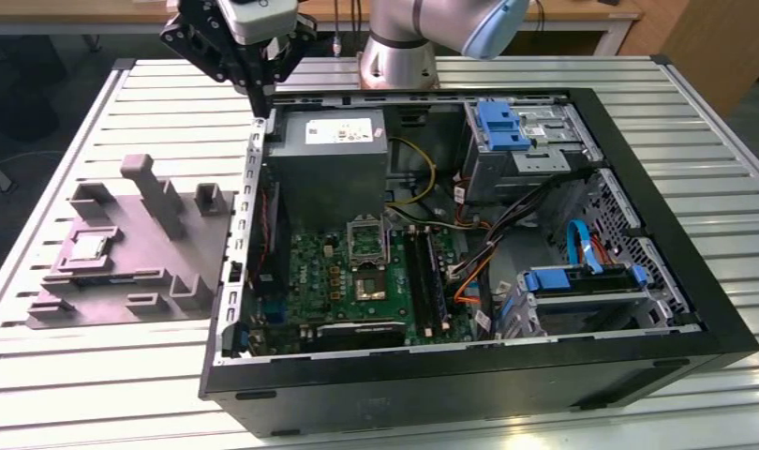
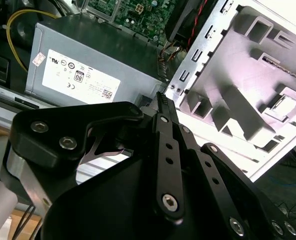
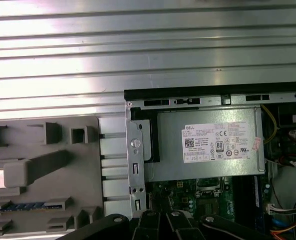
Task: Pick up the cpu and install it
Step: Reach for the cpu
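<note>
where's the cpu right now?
In the exterior view, the cpu lies in a recess of the grey tray on the exterior view's left, beside the open computer case.

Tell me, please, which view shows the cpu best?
The exterior view: the cpu lies whole and unobstructed on the grey tray. The second wrist view catches the cpu obliquely; the first wrist view cuts it off.

Black gripper (image 1: pixel 257 97), silvery cpu (image 1: pixel 86 247), grey tray (image 1: pixel 124 277), green motherboard (image 1: pixel 342 277).
</note>
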Robot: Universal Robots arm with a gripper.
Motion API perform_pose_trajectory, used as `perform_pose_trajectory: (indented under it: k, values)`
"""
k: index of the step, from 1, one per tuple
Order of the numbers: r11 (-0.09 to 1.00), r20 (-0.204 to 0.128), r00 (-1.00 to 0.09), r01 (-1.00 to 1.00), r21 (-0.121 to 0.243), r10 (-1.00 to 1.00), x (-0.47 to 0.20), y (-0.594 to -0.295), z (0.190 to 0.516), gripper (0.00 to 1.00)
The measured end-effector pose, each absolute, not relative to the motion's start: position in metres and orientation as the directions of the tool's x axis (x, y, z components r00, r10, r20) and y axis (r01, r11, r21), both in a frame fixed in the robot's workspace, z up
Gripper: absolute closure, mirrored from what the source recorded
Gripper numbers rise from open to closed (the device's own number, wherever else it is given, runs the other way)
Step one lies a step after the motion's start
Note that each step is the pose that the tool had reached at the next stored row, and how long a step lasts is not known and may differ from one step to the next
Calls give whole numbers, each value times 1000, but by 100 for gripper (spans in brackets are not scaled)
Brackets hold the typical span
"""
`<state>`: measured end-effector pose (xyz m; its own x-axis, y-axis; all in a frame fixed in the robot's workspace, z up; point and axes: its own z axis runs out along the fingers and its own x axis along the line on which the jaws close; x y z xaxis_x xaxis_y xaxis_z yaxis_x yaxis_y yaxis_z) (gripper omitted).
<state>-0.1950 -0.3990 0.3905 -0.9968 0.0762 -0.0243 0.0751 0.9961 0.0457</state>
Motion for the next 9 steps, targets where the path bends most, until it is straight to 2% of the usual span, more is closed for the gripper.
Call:
perform_pose_trajectory:
  k: [9]
  values:
    - [996, -24, -997, 75, 46, 76, -201, -399, 390, 89]
